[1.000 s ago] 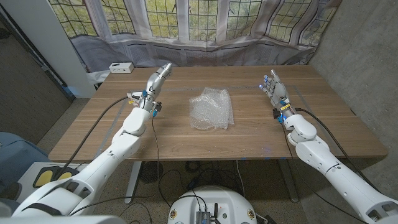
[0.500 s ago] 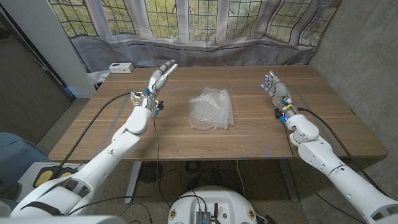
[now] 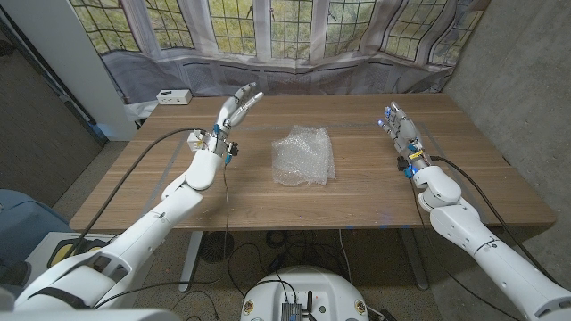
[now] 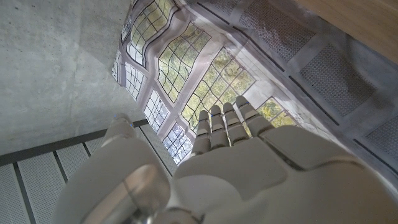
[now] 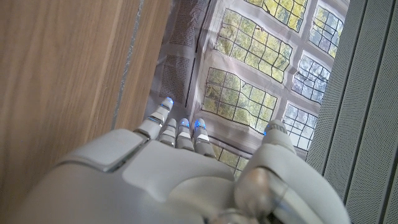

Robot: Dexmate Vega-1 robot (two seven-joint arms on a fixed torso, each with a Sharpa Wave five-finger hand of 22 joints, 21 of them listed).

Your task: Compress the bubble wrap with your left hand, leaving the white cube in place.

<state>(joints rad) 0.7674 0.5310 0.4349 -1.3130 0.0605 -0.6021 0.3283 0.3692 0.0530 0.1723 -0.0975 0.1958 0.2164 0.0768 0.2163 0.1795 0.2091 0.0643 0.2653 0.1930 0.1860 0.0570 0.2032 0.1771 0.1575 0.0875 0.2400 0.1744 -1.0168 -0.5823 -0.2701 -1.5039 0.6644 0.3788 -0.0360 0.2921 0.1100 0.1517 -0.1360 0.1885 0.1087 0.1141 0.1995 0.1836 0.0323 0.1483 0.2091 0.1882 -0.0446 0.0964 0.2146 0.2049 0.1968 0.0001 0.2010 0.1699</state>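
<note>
The crumpled sheet of bubble wrap (image 3: 303, 156) is seen lying near the middle of the wooden table (image 3: 357, 209), untouched by either hand. The white cube can be made out at the far left corner of the table. The left hand (image 3: 234, 111) is raised above the table on the robot's left side of the bubble wrap, well apart from it, with its fingers (image 4: 224, 124) stretched out, slightly spread, and nothing held. The right hand (image 3: 400, 129) is held well apart on the other side of the wrap, fingers extended and empty. The step in hand is judged to be the approach, with no pressing yet begun. Next, the left hand would need to be carried over the wrap, turned palm down and lowered squarely, so that the sheet is flattened, not pushed sideways.
</note>
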